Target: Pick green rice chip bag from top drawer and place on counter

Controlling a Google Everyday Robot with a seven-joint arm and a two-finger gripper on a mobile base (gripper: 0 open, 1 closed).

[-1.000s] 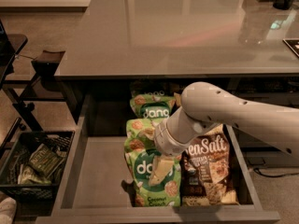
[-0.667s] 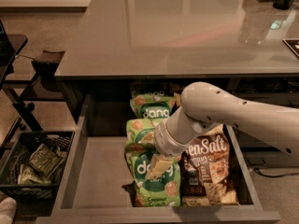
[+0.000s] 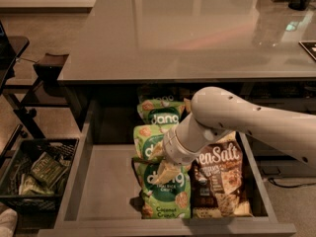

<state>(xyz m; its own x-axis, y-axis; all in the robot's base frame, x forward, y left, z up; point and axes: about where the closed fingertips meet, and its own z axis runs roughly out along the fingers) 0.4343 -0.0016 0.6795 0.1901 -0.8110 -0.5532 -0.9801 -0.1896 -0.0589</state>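
Tool (image 3: 164,166) is down in the top drawer (image 3: 106,181), at the upper end of the front green rice chip bag (image 3: 165,196), which lies just below it. Can't tell how wide the tool is. Second green bag (image 3: 145,135) and third green bag (image 3: 160,113) sit behind the tool. Brown Sea Salt bag (image 3: 219,181) is just beside it. Bench (image 3: 187,33) is above and beyond.

drawer (image 3: 98,181) | 3 grn bags (image 3: 160,116) + brown bag (image 3: 219,181) | hand (image 3: 165,171) at front grn bag (image 3: 165,197)
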